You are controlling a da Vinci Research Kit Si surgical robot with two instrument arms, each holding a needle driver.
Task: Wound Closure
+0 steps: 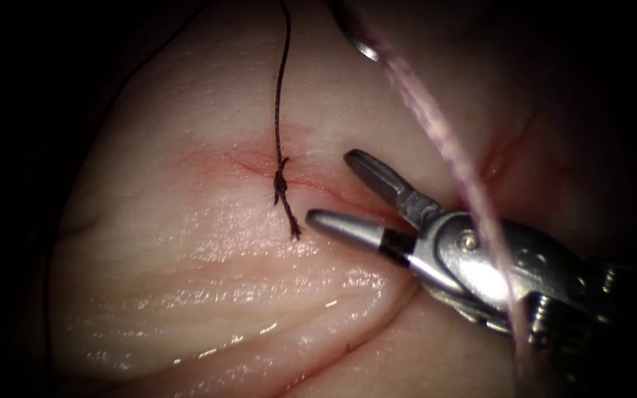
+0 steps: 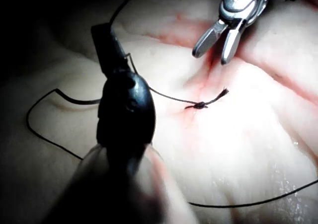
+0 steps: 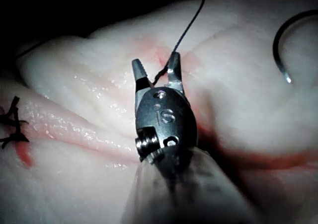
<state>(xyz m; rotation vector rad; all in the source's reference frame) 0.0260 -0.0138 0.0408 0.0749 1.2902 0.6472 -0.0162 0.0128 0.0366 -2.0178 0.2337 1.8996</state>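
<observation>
Hovering wide open, empty: silver right needle driver (image 1: 333,191), just beside dark braided thread knot (image 1: 282,184) on pale tissue cut (image 1: 333,193). Left driver (image 2: 107,37) gripping thread; jaws unclear. Curved steel needle (image 3: 280,50) lying free beyond. Risk: snagging short tail, loosening knot.

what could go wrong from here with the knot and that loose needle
1. The right gripper is open and holds nothing, its jaws just right of the knot on the cut; closing there might catch tissue rather than thread.
2. The left gripper appears to hold the thread running to the knot; a hard pull could strain the knot.
3. The needle lies free on the tissue, held by neither tool, so slack thread could drag it.
</observation>
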